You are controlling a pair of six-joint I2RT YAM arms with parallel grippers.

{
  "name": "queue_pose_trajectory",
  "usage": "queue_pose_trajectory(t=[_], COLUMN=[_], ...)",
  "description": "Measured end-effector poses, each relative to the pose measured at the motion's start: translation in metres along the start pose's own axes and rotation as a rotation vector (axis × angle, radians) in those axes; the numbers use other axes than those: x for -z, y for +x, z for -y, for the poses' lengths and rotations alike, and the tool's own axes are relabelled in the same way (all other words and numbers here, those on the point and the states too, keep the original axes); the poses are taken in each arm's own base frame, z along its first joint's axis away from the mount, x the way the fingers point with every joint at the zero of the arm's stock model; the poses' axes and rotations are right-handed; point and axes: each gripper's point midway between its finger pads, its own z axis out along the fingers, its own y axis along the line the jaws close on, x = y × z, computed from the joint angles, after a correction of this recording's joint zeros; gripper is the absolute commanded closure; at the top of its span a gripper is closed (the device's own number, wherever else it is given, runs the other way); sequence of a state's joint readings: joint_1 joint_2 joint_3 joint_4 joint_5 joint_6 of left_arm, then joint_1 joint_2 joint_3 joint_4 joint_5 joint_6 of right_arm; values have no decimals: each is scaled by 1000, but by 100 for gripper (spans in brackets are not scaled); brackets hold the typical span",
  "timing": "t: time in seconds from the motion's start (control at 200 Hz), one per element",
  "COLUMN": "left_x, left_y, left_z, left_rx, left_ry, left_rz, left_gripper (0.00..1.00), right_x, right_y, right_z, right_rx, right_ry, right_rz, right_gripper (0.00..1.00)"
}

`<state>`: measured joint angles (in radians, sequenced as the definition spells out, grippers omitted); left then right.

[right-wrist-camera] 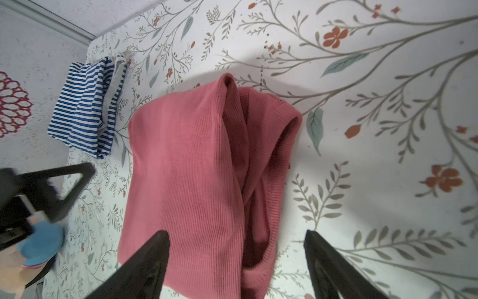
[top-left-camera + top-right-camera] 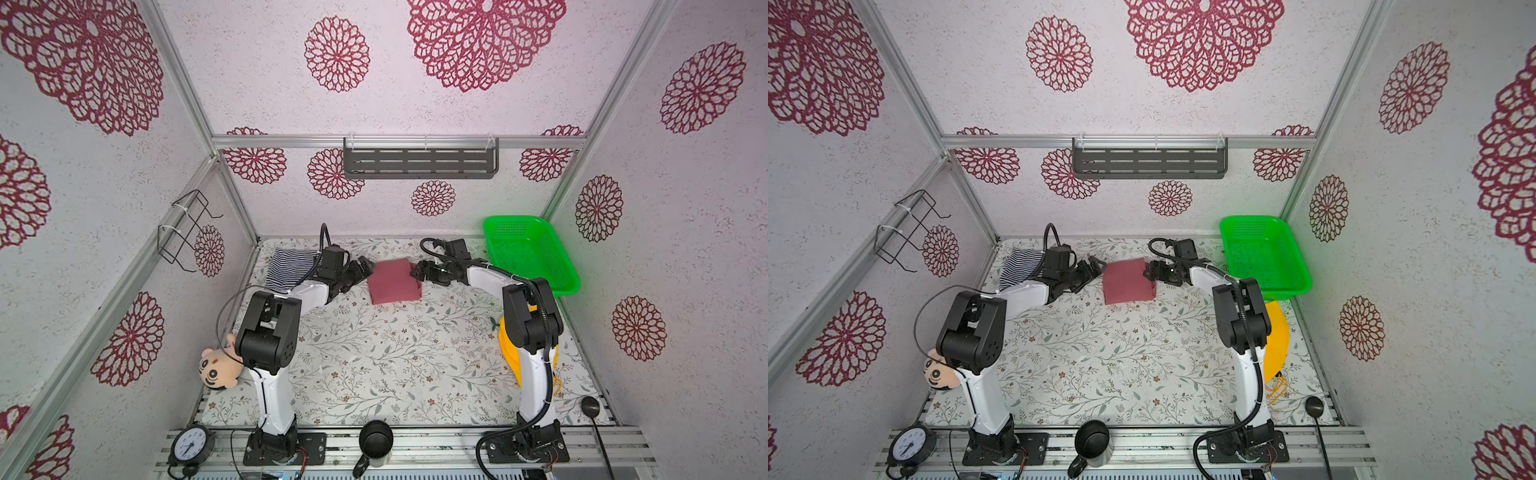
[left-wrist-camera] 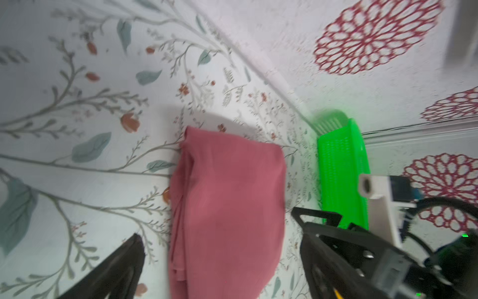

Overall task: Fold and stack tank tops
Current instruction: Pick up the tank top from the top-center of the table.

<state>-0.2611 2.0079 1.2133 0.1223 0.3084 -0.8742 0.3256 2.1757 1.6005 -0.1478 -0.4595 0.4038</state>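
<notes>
Status: folded maroon ribbed tank top point(image 2: 394, 281) lies near far edge of table point(image 2: 374, 365), between left gripper point(image 2: 362, 268) and right gripper point(image 2: 417, 273), both spread wide, empty. Navy-white striped tank top point(image 2: 289, 268) at far-left corner; left gripper nearer.

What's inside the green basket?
In both top views the green basket shows only its own holey floor, nothing lying on it. The right arm covers its near corner, so that bit cannot be seen.

No text is legible; the clock point(image 2: 191, 445) numerals are too small.
</notes>
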Motion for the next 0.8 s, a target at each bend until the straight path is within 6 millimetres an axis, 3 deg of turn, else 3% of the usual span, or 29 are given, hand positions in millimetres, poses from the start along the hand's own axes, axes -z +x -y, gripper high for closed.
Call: queue_pose_trajectory(t=[0.095, 0.185, 0.275, 0.55, 0.671, 0.801], left_x=[-10, -10, -11, -26, -35, -42], left_y=[20, 22, 23, 35, 38, 44], left_z=[-20, -19, -17, -1, 2, -3], left_rx=[37, 61, 75, 110, 126, 142], left_ry=[-46, -42, -38, 23, 44, 29], left_rz=[-52, -50, -48, -39, -35, -43], left_gripper=[2, 0, 6, 15, 38, 68], right_x=[-5, -13, -21, -28, -32, -38], right_y=[1, 6, 14, 11, 11, 14], right_z=[1, 5, 10, 6, 3, 3], right_rx=[-5, -22, -47, -96, -111, -131], right_ry=[-17, -22, -26, -70, -87, -99], right_rz=[-12, -33, -56, -40, -38, -38], right_gripper=[17, 19, 23, 30, 38, 55])
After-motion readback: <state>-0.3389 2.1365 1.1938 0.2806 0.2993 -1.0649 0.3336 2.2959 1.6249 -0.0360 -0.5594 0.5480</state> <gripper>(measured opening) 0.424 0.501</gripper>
